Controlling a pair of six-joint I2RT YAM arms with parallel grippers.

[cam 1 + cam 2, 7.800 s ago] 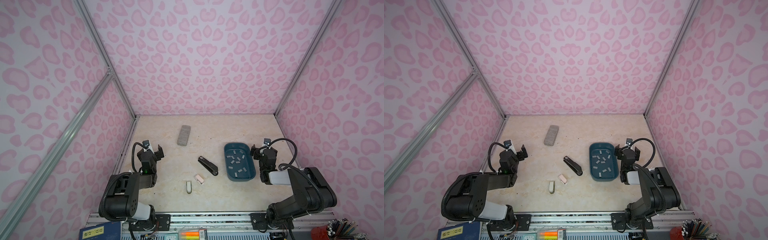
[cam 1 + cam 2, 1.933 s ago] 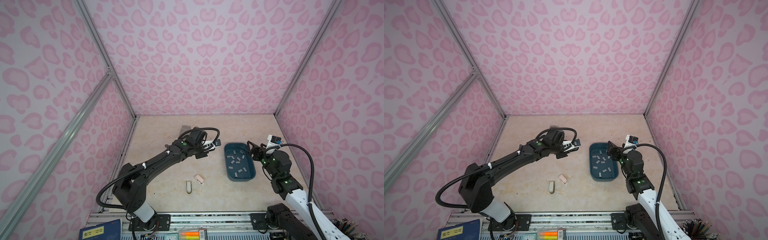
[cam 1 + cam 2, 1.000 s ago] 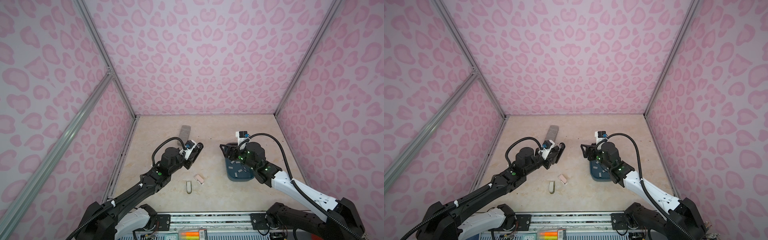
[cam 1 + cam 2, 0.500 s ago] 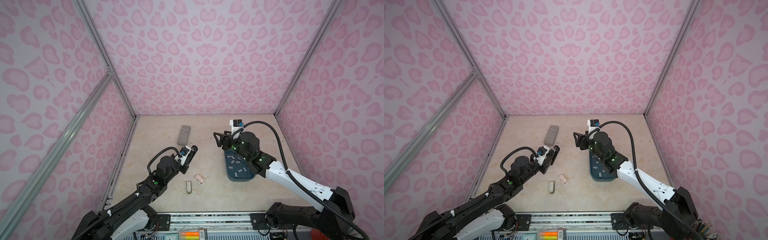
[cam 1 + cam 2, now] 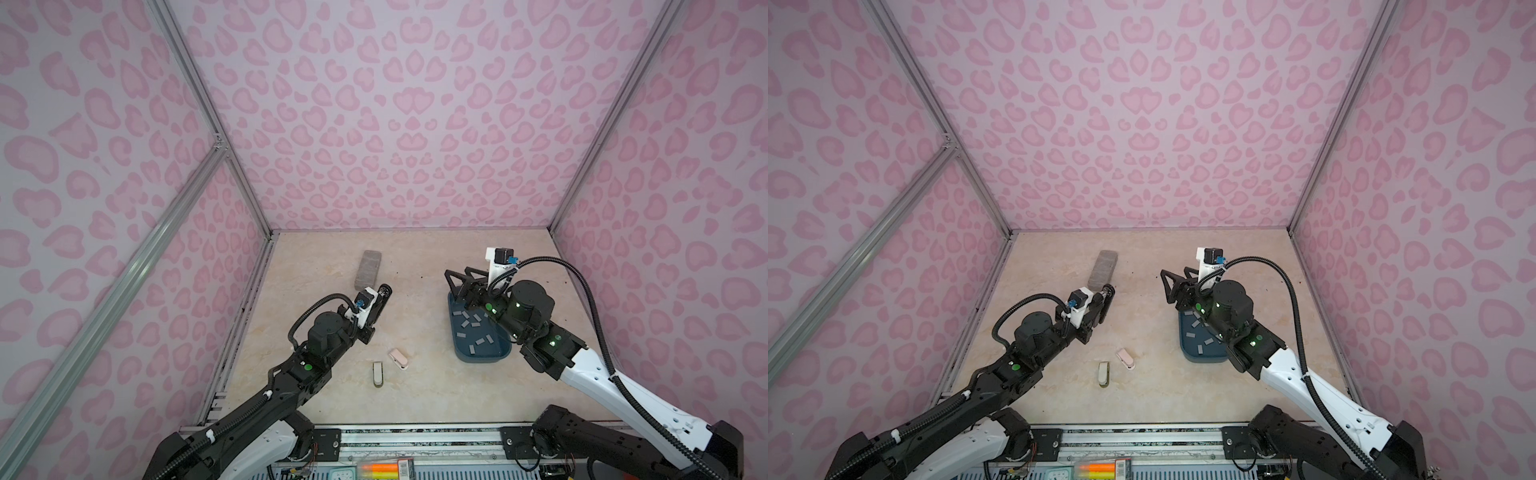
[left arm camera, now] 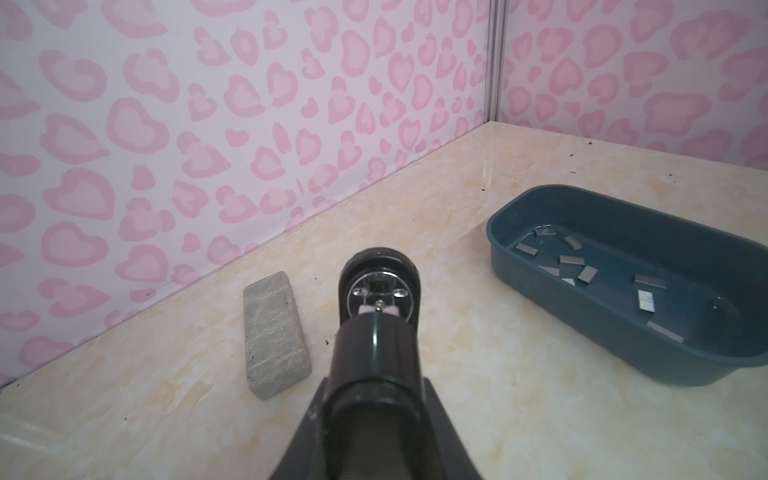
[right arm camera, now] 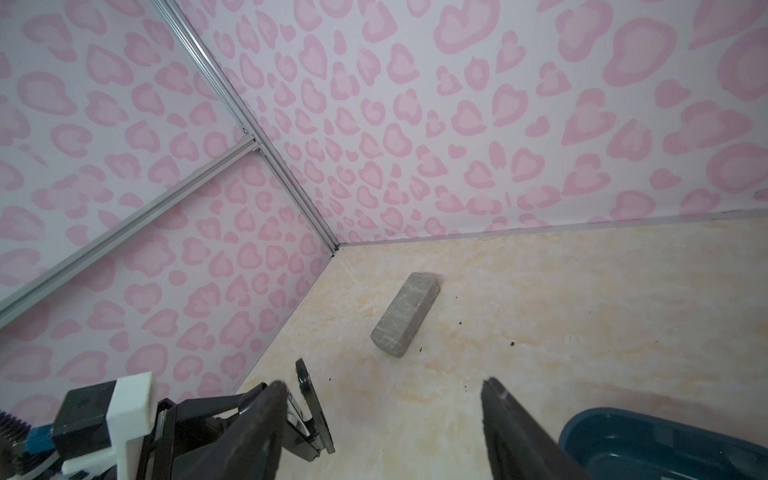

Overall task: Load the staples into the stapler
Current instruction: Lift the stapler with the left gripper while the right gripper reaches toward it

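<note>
Stapler [image 6: 376,361] end-on, apparently within left gripper [image 5: 374,309]; staples [image 5: 471,328] partly behind right arm [image 5: 582,370]

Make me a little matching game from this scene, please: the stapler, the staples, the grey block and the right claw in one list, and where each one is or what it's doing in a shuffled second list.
Things
1. stapler
2. staples
3. grey block
4. right claw

Places or states
A. lying loose in the blue tray
B. open, holding nothing
C. lying alone on the table
D. clamped in the left claw

Pairs: 1-D, 2-A, 3-C, 4-B
</note>
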